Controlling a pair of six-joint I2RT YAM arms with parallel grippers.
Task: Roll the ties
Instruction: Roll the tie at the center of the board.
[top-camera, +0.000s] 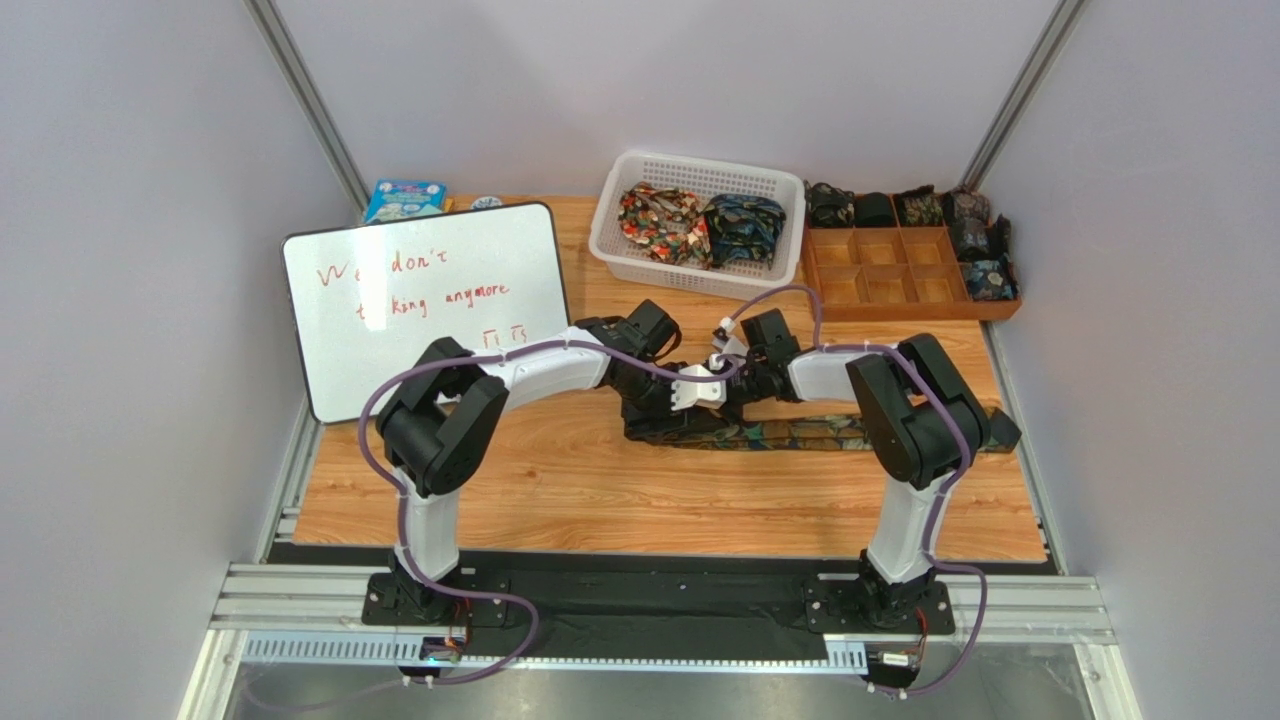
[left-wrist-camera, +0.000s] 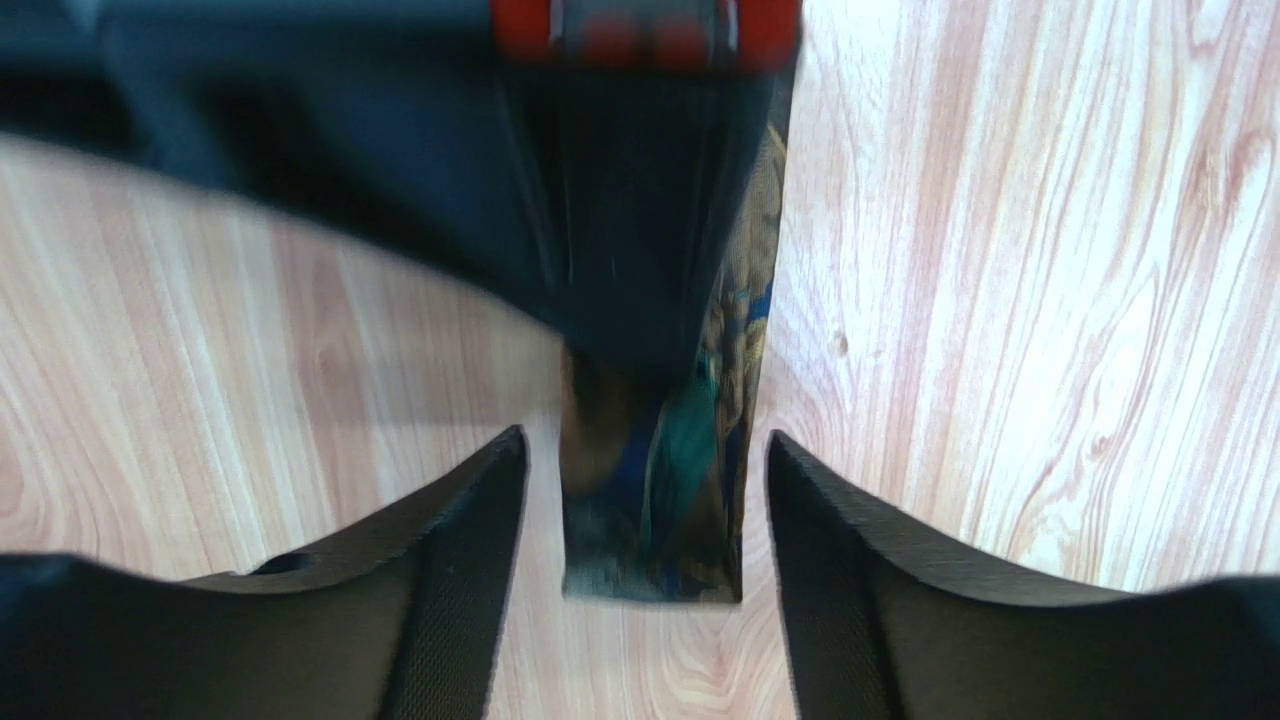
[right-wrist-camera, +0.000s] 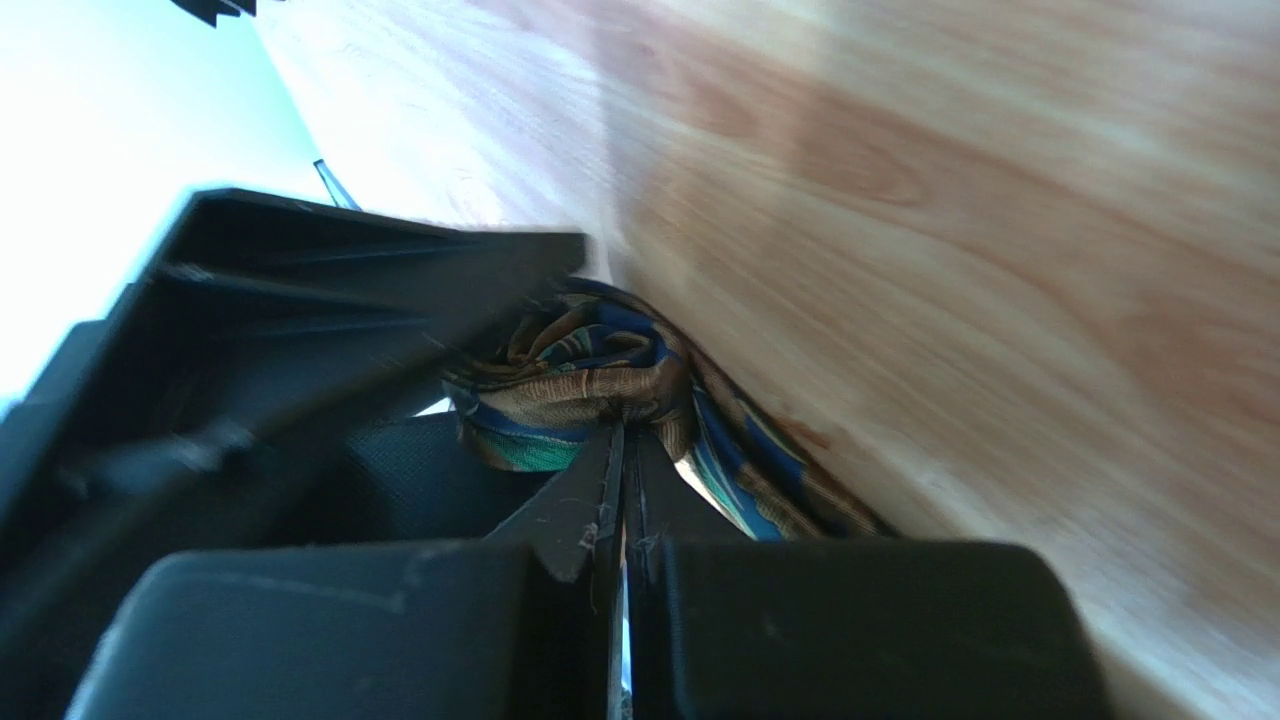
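One tie (top-camera: 796, 434) lies flat on the bench (top-camera: 601, 488), in front of the basket (top-camera: 624, 195) on the arms' side, stretched left to right. Both arms meet over its left part.

The left tool (left-wrist-camera: 646, 450) hangs spread over the tie's narrow end. That end sits between the fingers (left-wrist-camera: 466, 570) and touches neither. The right tool (right-wrist-camera: 621, 443) is pressed together, and its tips pinch a curled bunch of the tie's blue, green and tan fabric just off the wood. The rest of the strip runs away beside it along the bench.

Bunched ties (top-camera: 703, 225) fill the basket. Just right of the basket stands a tray (top-camera: 887, 278) with rolled ties (top-camera: 984, 225) in its far and right compartments. Left of the basket a whiteboard (top-camera: 428, 308) stands propped up on the bench.
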